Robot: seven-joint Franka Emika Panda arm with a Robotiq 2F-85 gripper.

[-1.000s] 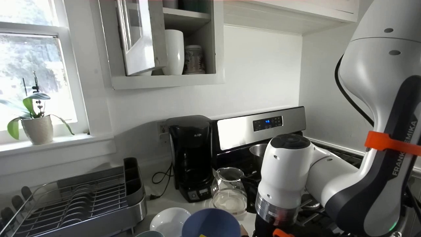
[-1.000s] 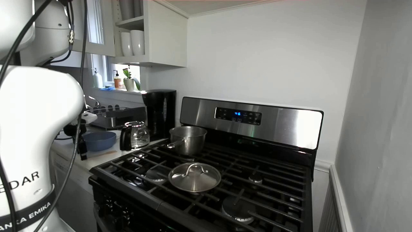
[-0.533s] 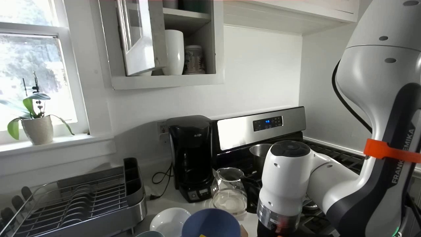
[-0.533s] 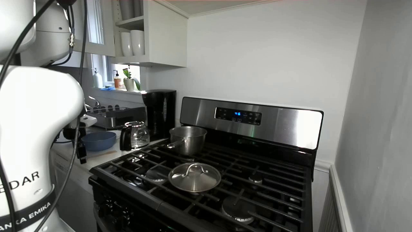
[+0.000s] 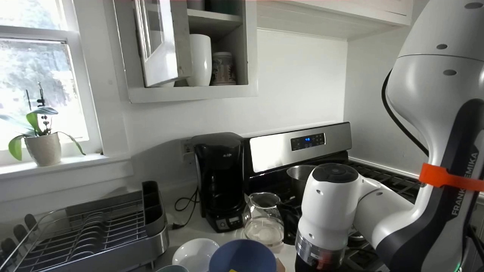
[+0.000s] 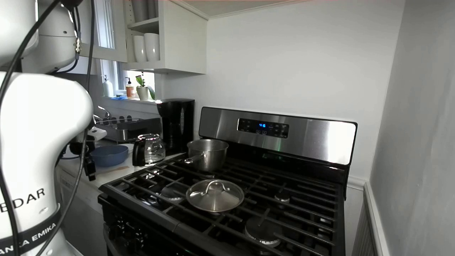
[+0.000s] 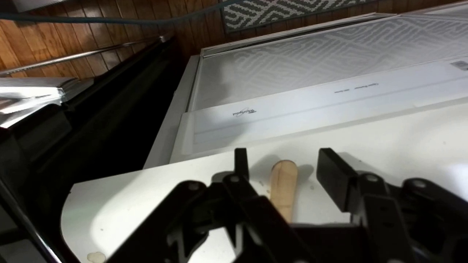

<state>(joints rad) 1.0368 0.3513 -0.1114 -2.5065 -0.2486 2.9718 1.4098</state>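
My gripper [image 7: 280, 164] is open, pointing down low over the white counter [image 7: 146, 199]. A light wooden stick or handle [image 7: 283, 186] with a rounded end shows between its two fingers, apart from both. The rest of the wooden piece is hidden behind the gripper; a bit of it shows in both exterior views [image 5: 280, 265] [image 6: 122, 168]. A blue bowl [image 5: 242, 257] stands on the counter close by the gripper, also seen in an exterior view [image 6: 110, 156]. A small yellow thing [image 5: 233, 270] shows at the blue bowl. The fingers are below the frame edge in an exterior view.
A white bowl [image 5: 194, 253], glass carafe [image 5: 264, 219], coffee maker [image 5: 219, 181] and dish rack [image 5: 98, 226] stand on the counter. The stove [image 6: 291, 199] holds a steel pot [image 6: 209, 154] and a lid [image 6: 215, 195]. A cabinet door [image 5: 160, 45] stands open above.
The arm and gripper have moved down toward the counter, mostly in the first half second, with only a slight shift since. The bowls and stove items have not moved.
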